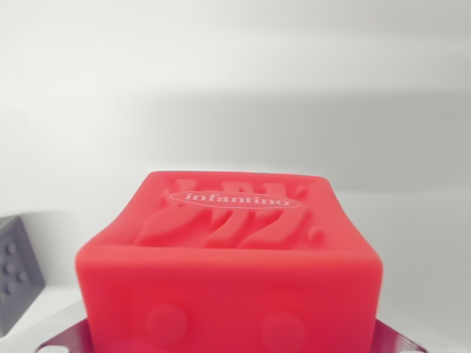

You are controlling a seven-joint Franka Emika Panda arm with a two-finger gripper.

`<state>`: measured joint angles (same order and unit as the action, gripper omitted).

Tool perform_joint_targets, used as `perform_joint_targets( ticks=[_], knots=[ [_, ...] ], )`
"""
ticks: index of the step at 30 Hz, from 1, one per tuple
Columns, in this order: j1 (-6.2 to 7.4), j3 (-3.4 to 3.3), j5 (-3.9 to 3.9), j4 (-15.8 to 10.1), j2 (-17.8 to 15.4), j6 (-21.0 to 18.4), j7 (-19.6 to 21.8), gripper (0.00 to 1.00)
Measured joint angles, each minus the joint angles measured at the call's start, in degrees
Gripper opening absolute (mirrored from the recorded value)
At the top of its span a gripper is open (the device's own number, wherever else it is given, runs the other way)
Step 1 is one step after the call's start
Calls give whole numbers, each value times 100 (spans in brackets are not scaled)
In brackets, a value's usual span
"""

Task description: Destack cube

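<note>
A red soft cube (228, 257) with the raised word "infantino" on its upper face fills the lower middle of the wrist view, very close to the camera. Purple parts of my gripper (232, 327) show at both lower corners, and the cube sits squeezed between them. The fingertips themselves are hidden behind the cube. Whatever is under the red cube is out of sight. A dark grey cube (16, 272) with round studs on its side stands apart at the wrist view's left edge, on the white surface.
A white surface (427, 250) and a plain white wall (235, 73) lie behind and to the wrist view's right of the red cube. Only the grey cube stands nearby.
</note>
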<state>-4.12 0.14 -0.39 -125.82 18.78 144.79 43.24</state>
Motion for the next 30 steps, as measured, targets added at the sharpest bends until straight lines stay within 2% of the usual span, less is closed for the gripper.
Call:
perform_joint_targets(
  ticks=[30],
  knots=[
    [-456, -72, 48, 589, 363, -228, -87, 0]
  ],
)
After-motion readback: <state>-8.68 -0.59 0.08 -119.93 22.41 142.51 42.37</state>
